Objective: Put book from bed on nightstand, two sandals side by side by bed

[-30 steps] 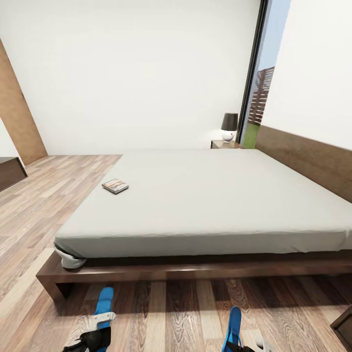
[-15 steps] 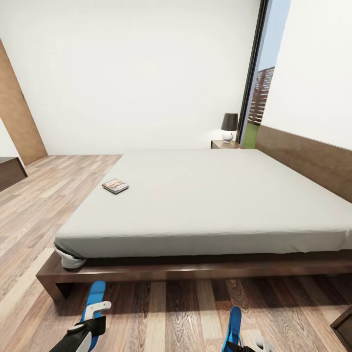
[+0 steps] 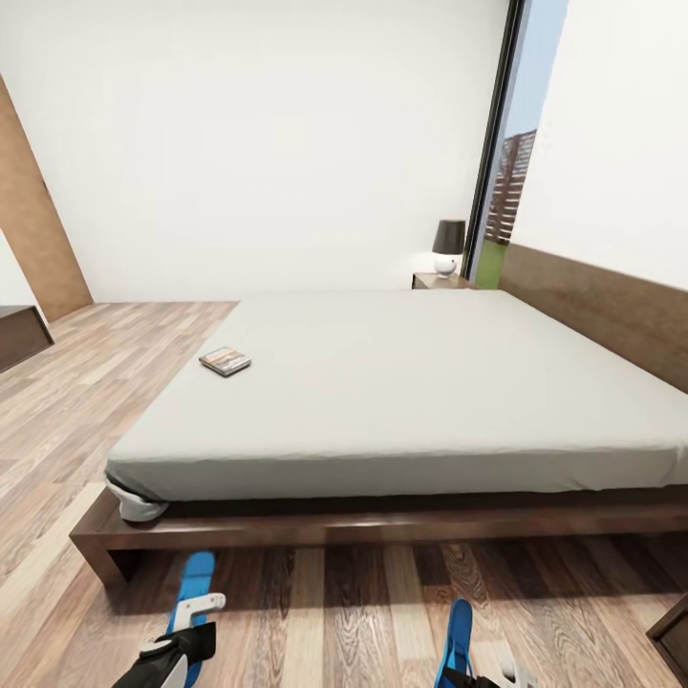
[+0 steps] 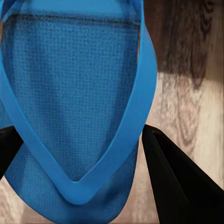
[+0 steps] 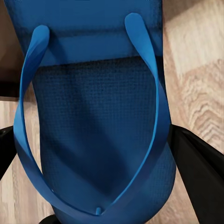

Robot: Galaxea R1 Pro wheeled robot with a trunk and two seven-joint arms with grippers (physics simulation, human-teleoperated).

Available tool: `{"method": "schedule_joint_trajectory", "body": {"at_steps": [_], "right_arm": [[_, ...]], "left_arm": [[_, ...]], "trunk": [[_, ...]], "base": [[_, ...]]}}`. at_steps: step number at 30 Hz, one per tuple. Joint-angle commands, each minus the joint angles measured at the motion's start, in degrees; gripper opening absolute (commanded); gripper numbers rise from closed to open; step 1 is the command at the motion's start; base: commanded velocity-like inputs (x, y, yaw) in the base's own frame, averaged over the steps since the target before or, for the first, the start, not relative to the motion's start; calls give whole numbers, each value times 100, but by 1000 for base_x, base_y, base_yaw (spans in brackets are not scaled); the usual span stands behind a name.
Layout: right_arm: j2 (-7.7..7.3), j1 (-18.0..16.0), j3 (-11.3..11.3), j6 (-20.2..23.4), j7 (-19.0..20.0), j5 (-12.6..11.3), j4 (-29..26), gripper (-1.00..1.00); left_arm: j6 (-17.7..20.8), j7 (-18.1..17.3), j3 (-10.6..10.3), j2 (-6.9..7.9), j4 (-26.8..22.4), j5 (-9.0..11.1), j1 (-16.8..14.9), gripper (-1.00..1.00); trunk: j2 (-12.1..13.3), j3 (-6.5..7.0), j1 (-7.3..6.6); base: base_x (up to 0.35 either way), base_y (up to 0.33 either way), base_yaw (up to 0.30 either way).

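One book (image 3: 225, 361) lies flat on the bed (image 3: 401, 382), near the mattress's left edge as the head camera sees it, well back from the near edge. Pale cover with dark edges, orange band; it touches only the mattress.

Two blue sandals. One sandal (image 3: 194, 585) shows in the head view over the wood floor (image 3: 315, 612), just in front of the bed frame's near left corner, pointing toward the frame. The other sandal (image 3: 458, 638) sits farther right, also in front of the frame's near edge; the two are well apart. From this angle I cannot tell whether either touches the floor.

Left gripper (image 3: 186, 635): low at the head view's bottom edge, white and black parts behind the left sandal's near end. In the left wrist view the sandal (image 4: 77, 107) lies between the two dark fingers (image 4: 175, 182), strap loop facing the camera; the fingers sit close on either side of the sole, holding it.

Right gripper (image 5: 100, 212): in the right wrist view the second sandal (image 5: 93, 116) sits between two dark fingers (image 5: 198, 163), which are set at the sole's edges; the grip looks closed on it.

One nightstand (image 3: 438, 281) stands at the bed's far right corner beside the headboard, with one lamp (image 3: 447, 247) on top. One dark dresser (image 3: 21, 336) at the left edge.
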Motion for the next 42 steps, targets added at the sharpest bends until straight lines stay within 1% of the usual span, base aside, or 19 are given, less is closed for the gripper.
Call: {"method": "schedule_joint_trajectory", "body": {"at_steps": [1, 3, 10, 14, 16, 19, 20, 23, 25, 26, 27, 28, 30, 32, 34, 35, 36, 39, 42], "right_arm": [[-5, -2, -55, 65, 27, -10, -2, -100], [-19, -2, -60, 66, 27, -10, -4, -100], [-249, -2, -70, 68, 22, -11, -7, -100], [-441, -2, -68, 98, 58, -14, -7, -100], [-602, -2, -73, 151, 85, -23, -18, -100], [-956, -4, -83, 333, 100, -97, -66, -100], [-996, -5, -86, 404, 101, -125, -76, -100], [-1128, -21, -101, 1215, 113, -490, -189, -100], [-1157, -26, -104, 1859, 119, -911, -547, -100], [-1166, -27, -106, 2271, 119, -1280, -917, -100], [-1168, -27, -104, 2394, 119, -1402, -1038, -100], [-1168, -28, -101, 2723, 118, -1726, -1376, -100], [-1170, -28, -99, 3080, 117, -1982, -1705, -100], [-1233, -29, -111, 3464, 117, -2152, -2062, -100], [-1304, -24, -111, 3522, 126, -2165, -2107, -100], [-1479, -25, -103, 3704, 388, -2173, -2125, -100], [-1548, -22, -98, 3884, 757, -2170, -2127, -100], [-1613, -24, -79, 4123, 1303, -2152, -2117, -100], [-1621, -24, -81, 4155, 1371, -2134, -2102, -100]], "left_arm": [[36, 11, 2, -23, -14, 43, 1, -100], [31, 10, 5, -48, -14, 41, 3, -100], [19, 10, 8, -65, -14, 40, 5, -100], [17, 9, 9, -66, -14, 40, 5, -100], [15, 9, 9, -66, -14, 42, 5, -100], [11, 9, 9, -66, -14, 44, 5, -100], [11, 9, 9, -66, -14, 43, 5, -100], [10, 9, 9, -66, -14, 40, 5, -100], [14, 9, 9, -66, -14, 44, 5, -100], [16, 9, 9, -66, -14, 43, 5, -100], [16, 9, 9, -66, -14, 43, 5, -100], [17, 9, 9, -66, -14, 45, 5, -100], [17, 9, 9, -66, -11, 46, 5, -100], [25, -110, 4, -66, 71, 45, 5, -100], [26, -206, 3, -66, 93, 42, 5, -100], [26, -250, 5, -66, 102, 40, 5, -100], [24, -265, 7, -66, 106, 40, 5, -100], [21, -279, 8, -66, 108, 40, 5, -100], [19, -280, 8, -66, 109, 40, 5, -100]], "trunk": [[-44, -24, 21], [-124, -60, 65], [-405, -185, 219], [-565, -257, 307], [-645, -293, 351], [-766, -347, 417], [-806, -365, 439], [-849, -427, 466], [-851, -471, 471], [-853, -493, 473], [-854, -516, 476], [-855, -538, 479], [-858, -582, 484], [-861, -626, 489], [-863, -671, 494], [-865, -693, 497], [-866, -715, 499], [-870, -781, 507], [-874, -848, 515]], "base": [[0, 0, 0], [0, 0, 0], [0, 0, 0], [0, 0, 0], [0, 0, 0], [0, 0, 0], [0, 0, 0], [0, 0, 0], [0, 0, 0], [0, 0, 0], [0, 0, 0], [0, 0, 0], [0, 0, 0], [0, 0, 0], [0, 0, 0], [0, 0, 0], [0, 0, 0], [0, 0, 0], [0, 0, 0]]}}
